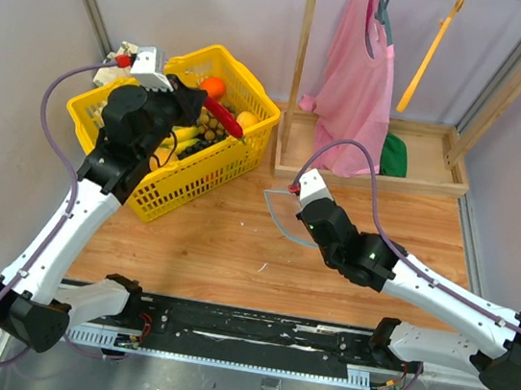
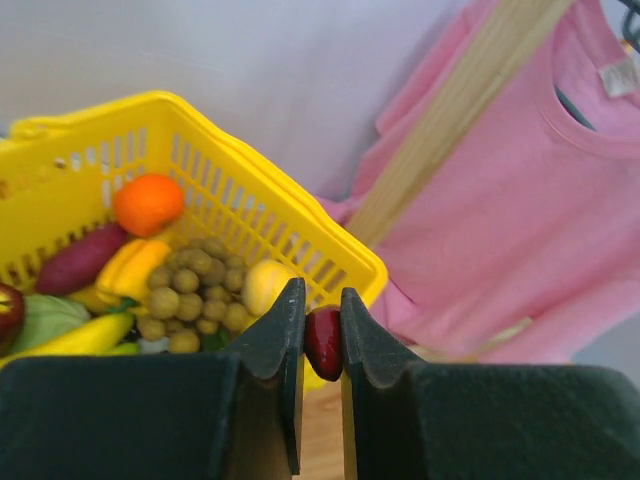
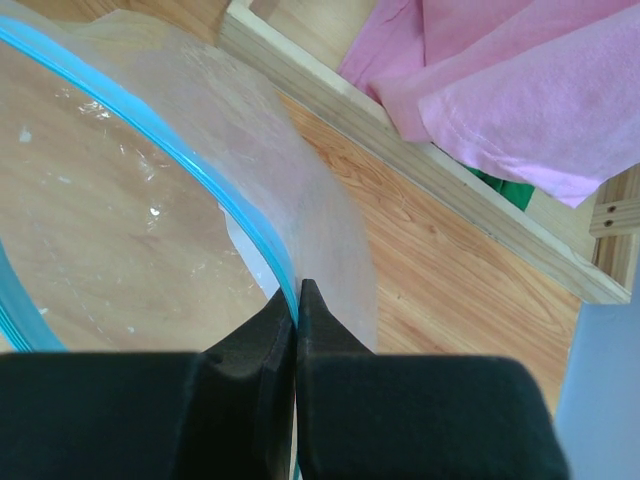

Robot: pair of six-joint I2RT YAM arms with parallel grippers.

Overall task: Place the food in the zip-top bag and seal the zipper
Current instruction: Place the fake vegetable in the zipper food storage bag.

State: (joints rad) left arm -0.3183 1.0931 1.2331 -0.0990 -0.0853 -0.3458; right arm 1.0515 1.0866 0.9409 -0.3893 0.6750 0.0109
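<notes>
Across the wooden table, the zip-top bag pinched by the right gripper is found rightward of the red chili clamped in the left gripper.

Glossy red chili, clear crinkly plastic zip-top bag, yellow plastic basket, matt wooden table.

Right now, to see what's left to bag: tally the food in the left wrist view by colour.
Orange fruit: 1
Purple piece: 1
Brownish grape cluster: 1
Red: 2 (chili in the left hand, dark red piece)
Yellow: 3 (banana, round fruit, lumpy piece)
Green piece: 1
Total: 9
</notes>
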